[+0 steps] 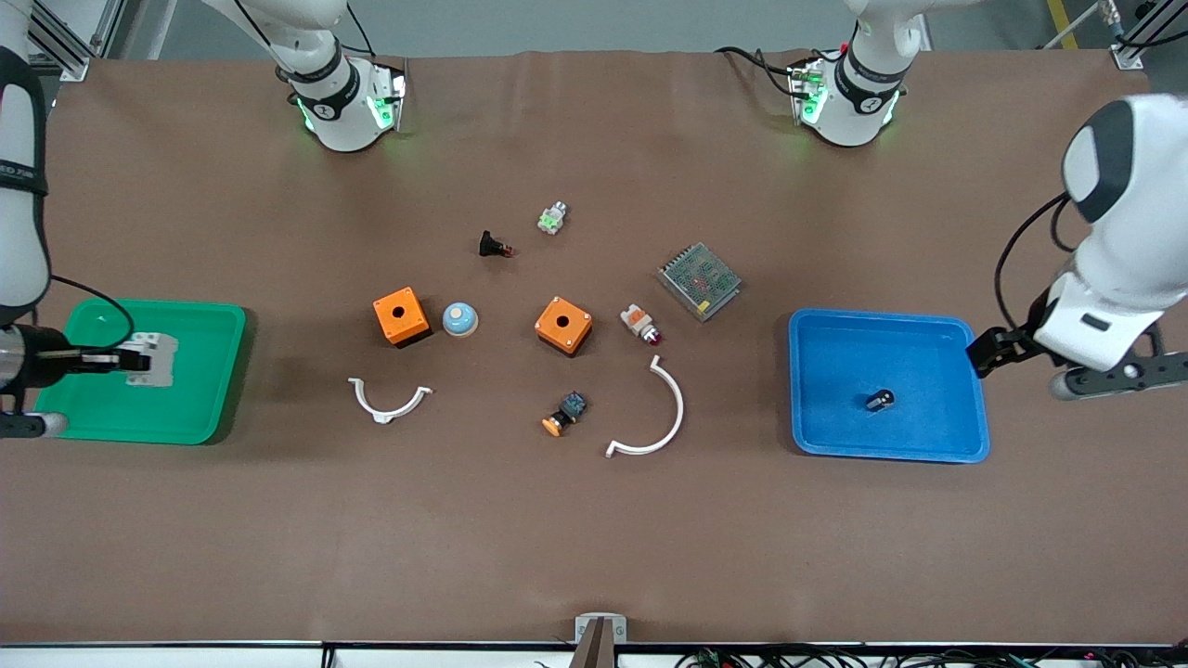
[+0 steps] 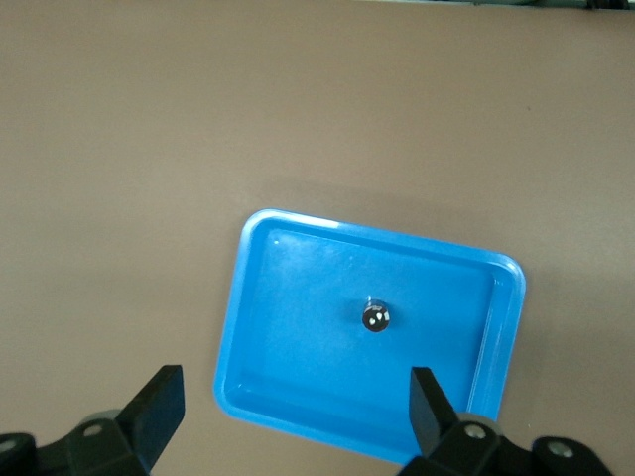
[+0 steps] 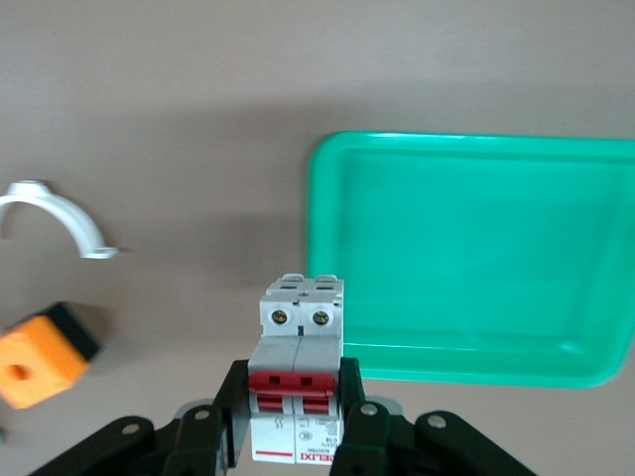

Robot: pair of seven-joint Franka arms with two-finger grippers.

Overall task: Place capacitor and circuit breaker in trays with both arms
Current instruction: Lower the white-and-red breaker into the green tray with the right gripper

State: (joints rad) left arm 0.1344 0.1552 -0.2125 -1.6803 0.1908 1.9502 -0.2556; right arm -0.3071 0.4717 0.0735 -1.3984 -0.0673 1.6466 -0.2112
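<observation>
The capacitor (image 1: 880, 400), a tiny dark cylinder with a shiny end, lies in the blue tray (image 1: 835, 436); it also shows in the left wrist view (image 2: 376, 317) inside that tray (image 2: 288, 387). My left gripper (image 1: 1114, 374) is open and empty, up in the air over the tray's edge (image 2: 295, 409). My right gripper (image 1: 130, 359) is shut on the white-grey circuit breaker (image 1: 160, 357) with two red levers (image 3: 298, 342) and holds it over the green tray (image 1: 93, 417). In the right wrist view the gripper (image 3: 296, 397) clamps the breaker's sides, with the green tray (image 3: 476, 248) below.
Mid-table lie two orange boxes (image 1: 401, 315) (image 1: 563, 325), a blue-white dome (image 1: 459, 319), two white curved clamps (image 1: 388, 401) (image 1: 654, 417), an orange-capped push button (image 1: 564, 414), a white-and-orange lamp (image 1: 640, 324), a metal mesh unit (image 1: 700, 280), a black red-tipped part (image 1: 493, 246) and a white-green part (image 1: 552, 218).
</observation>
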